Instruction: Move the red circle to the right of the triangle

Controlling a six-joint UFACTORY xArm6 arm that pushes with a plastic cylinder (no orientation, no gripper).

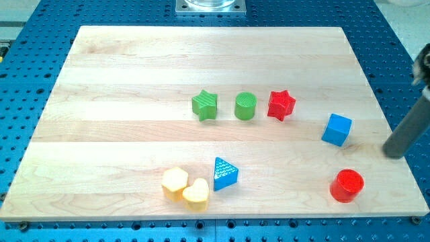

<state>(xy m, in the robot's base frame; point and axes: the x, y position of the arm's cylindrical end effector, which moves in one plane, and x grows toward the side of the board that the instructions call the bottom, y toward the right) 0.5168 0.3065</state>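
The red circle (pixel 347 185) sits near the board's bottom right corner. The blue triangle (pixel 224 173) lies at the bottom middle, well to the left of the red circle. My rod enters from the view's right edge and my tip (pixel 392 154) rests on the board up and to the right of the red circle, apart from it. The tip is also to the right of the blue cube (pixel 336 129).
A green star (pixel 205 105), a green cylinder (pixel 246 106) and a red star (pixel 281 105) stand in a row at mid-board. A yellow hexagon (pixel 175 182) and a yellow heart (pixel 197 193) lie left of the triangle. The board's right edge (pixel 393 128) is close to the tip.
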